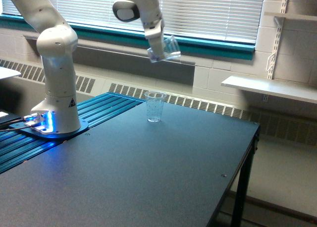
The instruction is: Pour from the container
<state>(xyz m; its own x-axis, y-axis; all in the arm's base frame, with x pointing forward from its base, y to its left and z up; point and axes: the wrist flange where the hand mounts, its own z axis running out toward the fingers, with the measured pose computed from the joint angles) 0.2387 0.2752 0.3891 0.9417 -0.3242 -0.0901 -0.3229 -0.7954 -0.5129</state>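
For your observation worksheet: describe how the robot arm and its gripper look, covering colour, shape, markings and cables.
The arm is glossy white, built of rounded, bulbous segments with a dark joint cap near the wrist. Its round base glows blue, carries a small black triangular marking, and has dark cables leading off. The gripper is white and blocky.
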